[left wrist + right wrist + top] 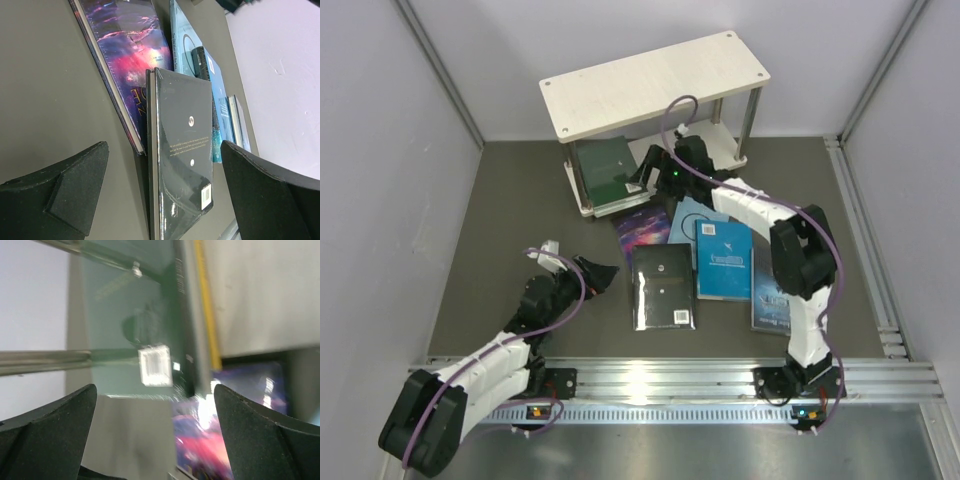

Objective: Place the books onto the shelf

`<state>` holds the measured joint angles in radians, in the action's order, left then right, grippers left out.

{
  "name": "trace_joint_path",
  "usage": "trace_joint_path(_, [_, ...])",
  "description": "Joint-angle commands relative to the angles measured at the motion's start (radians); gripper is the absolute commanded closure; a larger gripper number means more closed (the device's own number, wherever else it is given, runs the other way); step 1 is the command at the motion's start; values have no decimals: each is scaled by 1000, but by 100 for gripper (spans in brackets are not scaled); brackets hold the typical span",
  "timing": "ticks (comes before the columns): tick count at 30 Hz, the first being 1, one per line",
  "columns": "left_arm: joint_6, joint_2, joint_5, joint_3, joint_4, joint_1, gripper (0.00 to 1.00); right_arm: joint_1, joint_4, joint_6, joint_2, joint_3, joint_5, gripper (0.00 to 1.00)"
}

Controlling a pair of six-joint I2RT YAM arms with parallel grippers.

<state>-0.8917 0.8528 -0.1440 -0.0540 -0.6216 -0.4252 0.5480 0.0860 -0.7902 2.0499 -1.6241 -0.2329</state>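
The shelf [655, 85] stands at the back of the table. On its lower tier lies a dark green book [605, 170] with a white label [156, 365], and a yellow book edge [207, 315] shows beside it. My right gripper [642, 172] hangs open just in front of that green book [145, 325], with nothing between its fingers. On the table lie a starry purple book [642, 232], a light blue one [695, 215], a bright blue one [722, 260], a black one [663, 287] and a dark blue one [770, 295]. My left gripper [603, 278] is open, facing the black book [182, 165] from its left edge.
Grey walls close in the table on the left, back and right. A metal rail [720, 380] runs along the near edge by the arm bases. A thin metal shelf post [45, 362] is close to my right gripper's left finger. Bare dark tabletop [510, 220] lies left of the books.
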Motion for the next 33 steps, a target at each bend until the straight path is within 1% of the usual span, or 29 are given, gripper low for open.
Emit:
trace_joint_path(1, [2,-11,-3,33,-49,0,1,0,123,88,-141,71,150,0])
trace_joint_path(2, [5,-9,-3,31,-46,0,1,-3,127,95,-202,98,165,0])
trace_joint_path(4, [11,-1,-14,19,-40,0,1,-11,144,115,-272,182,200,0])
trace_joint_path(5, [23,14,-32,7,-29,0,1,-16,155,121,-355,251,202,0])
trace_joint_path(6, [43,28,-37,-22,0,-12,1,-19,172,138,-405,297,204,0])
trace_joint_path(7, [46,46,-29,-33,2,-20,1,-19,178,143,-519,349,210,0])
trace_joint_path(8, [51,89,-29,-47,5,-27,2,-14,176,141,-581,471,217,0])
trace_joint_path(9, [65,109,-31,-69,2,-47,2,-10,176,129,-647,533,227,0])
trace_joint_path(10, [69,133,-32,-82,2,-59,2,-7,175,118,-766,593,228,0])
trace_joint_path(11, [82,181,-34,-99,6,-69,2,7,173,109,-822,698,253,0])
trace_joint_path(13, [96,259,-43,-159,42,-101,2,26,188,98,-948,780,253,0])
trace_joint_path(14, [111,287,-48,-182,60,-115,2,39,208,100,-977,829,247,0])
trace_joint_path(16, [128,346,-72,-240,77,-148,1,50,270,106,-1031,865,245,0])
trace_joint_path(17, [140,401,-94,-275,82,-168,1,52,320,105,-1084,898,248,0])
trace_joint_path(20, [143,486,-115,-329,126,-185,1,52,397,109,-1204,952,276,0])
trace_joint_path(22, [137,529,-109,-340,172,-190,1,52,435,109,-1276,957,297,0])
trace_joint_path(25, [111,574,-108,-299,158,-193,1,50,498,112,-1327,928,305,0])
trace_joint_path(28, [85,594,-127,-222,68,-193,1,52,544,118,-1358,902,314,0])
trace_joint_path(33, [88,617,-207,-210,2,-201,2,52,564,129,-1369,894,323,0])
